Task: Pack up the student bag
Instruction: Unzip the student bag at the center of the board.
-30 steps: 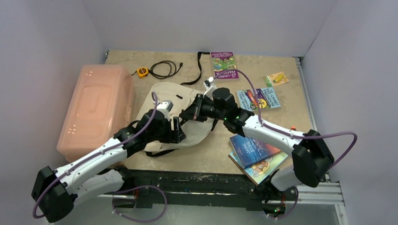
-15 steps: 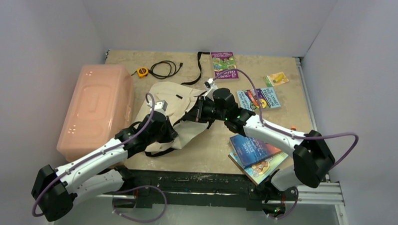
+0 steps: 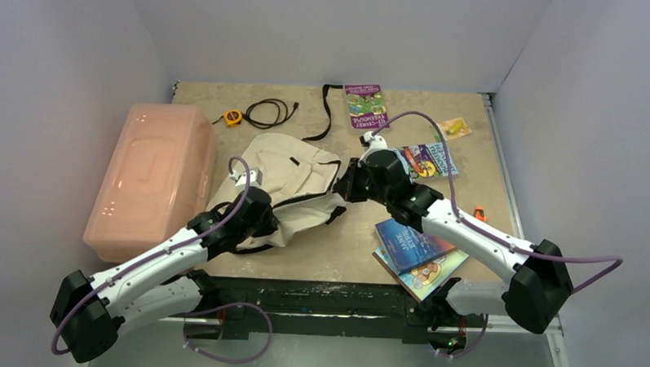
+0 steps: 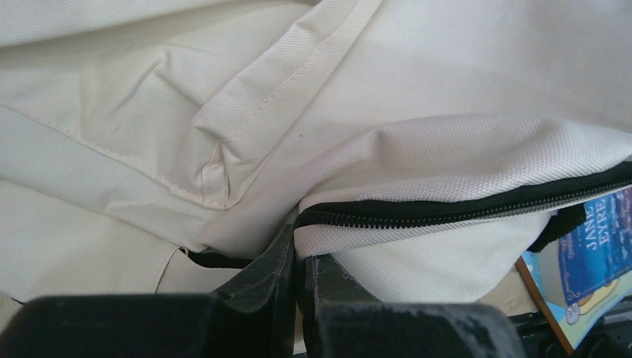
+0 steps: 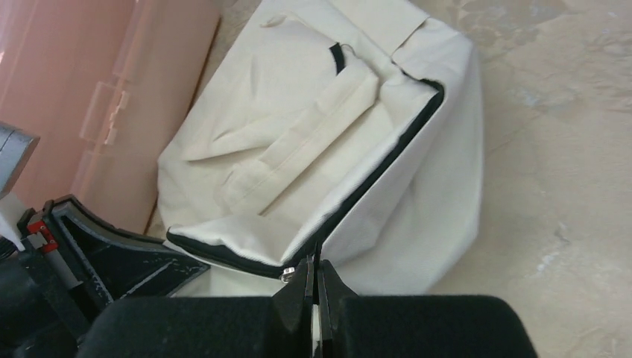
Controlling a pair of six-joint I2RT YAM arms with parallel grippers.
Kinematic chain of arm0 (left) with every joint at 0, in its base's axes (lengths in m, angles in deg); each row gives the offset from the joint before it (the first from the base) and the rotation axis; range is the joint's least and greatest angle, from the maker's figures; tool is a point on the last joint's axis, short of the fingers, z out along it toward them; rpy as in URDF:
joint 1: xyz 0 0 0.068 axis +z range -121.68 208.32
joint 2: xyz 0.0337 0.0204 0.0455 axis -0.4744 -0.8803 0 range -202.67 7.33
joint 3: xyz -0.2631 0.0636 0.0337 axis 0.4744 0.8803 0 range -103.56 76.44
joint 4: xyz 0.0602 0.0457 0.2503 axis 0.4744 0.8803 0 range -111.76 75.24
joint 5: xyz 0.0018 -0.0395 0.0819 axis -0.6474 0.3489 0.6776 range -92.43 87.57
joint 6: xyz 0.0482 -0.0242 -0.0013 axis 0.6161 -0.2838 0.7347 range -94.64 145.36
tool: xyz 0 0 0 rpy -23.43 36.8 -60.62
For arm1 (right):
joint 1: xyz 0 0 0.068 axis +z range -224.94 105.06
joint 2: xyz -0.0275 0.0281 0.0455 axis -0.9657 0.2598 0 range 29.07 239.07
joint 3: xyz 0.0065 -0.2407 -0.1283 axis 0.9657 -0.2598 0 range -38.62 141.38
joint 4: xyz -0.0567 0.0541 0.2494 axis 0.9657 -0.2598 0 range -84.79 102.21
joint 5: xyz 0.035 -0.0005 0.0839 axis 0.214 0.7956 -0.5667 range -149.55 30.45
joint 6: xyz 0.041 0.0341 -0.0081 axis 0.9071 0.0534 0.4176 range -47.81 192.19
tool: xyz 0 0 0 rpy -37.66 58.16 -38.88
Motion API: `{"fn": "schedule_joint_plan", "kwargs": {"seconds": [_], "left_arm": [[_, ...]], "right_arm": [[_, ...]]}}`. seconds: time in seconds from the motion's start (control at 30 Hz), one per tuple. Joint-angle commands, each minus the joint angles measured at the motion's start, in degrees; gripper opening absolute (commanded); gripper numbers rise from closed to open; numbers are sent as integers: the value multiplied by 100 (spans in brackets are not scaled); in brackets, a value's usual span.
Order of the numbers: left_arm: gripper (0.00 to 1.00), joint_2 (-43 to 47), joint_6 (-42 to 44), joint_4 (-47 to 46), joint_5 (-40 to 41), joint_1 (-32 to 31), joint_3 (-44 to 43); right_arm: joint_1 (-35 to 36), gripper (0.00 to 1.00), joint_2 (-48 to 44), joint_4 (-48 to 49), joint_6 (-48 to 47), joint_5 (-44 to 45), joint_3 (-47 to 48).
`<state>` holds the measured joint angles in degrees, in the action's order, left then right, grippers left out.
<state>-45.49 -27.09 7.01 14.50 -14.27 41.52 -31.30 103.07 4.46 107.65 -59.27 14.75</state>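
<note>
We've got the student bag (image 3: 285,178) lying flat at centre-left of the overhead frame, just right of the pink bin (image 3: 155,177), and both arms are on it. The left gripper (image 4: 300,250) has its fingers pressed together on a fold of cream canvas, right where the black zipper (image 4: 462,209) starts. The right gripper (image 5: 314,272) is clamped just as tight on the zip-trimmed edge. Beside it sits a small metal piece (image 5: 285,274) that may be the pull, though we can't say for sure.

Here's the relation that counts. In the overhead view the zipper line runs from the left pinch at the bag's lower left, up and rightward to the right pinch at the bag's right edge. So the mouth's long axis lies roughly along the line between the two grippers. We judge that the mouth faces the lower right, toward the stacked books (image 3: 420,250). Those sit nearer the right arm.

Now, what we can't see. The arms cover both pinch points from above, the bag's inside shows in no view, and how far the zip is undone is hard to tell. At the lower right edge of the left wrist view, a blue book cover (image 4: 596,246) is cut off.
</note>
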Motion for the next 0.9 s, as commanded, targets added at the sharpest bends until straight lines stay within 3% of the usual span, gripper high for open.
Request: {"fn": "schedule_joint_plan", "kwargs": {"seconds": [0.0,0.17,0.37,0.5,0.6,0.77,0.83,0.87], "left_arm": [[0,-85,-168,518,1122,125,308],[0,-131,245,5,426,124,293],[3,-479,1006,488,-286,128,-535],[32,-441,1370,697,-881,128,-899],[60,-132,1610,774,-1243,128,-1056],[74,164,2237,1074,-1729,128,-1684],[89,85,2620,1132,-2144,128,-2032],[91,38,2761,1119,-2203,124,-2173]], "right_arm": [[-337,0,-257,-312,-411,1038,-107],[-710,0,-317,-150,-531,594,-40],[-711,0,-470,83,-587,-179,196],[-726,0,-270,113,-608,-542,314],[-747,0,-109,199,-604,-868,343],[-792,0,72,28,-624,-1291,545],[-799,0,97,-27,-649,-1430,601],[-803,0,102,-11,-621,-1543,619]]}}
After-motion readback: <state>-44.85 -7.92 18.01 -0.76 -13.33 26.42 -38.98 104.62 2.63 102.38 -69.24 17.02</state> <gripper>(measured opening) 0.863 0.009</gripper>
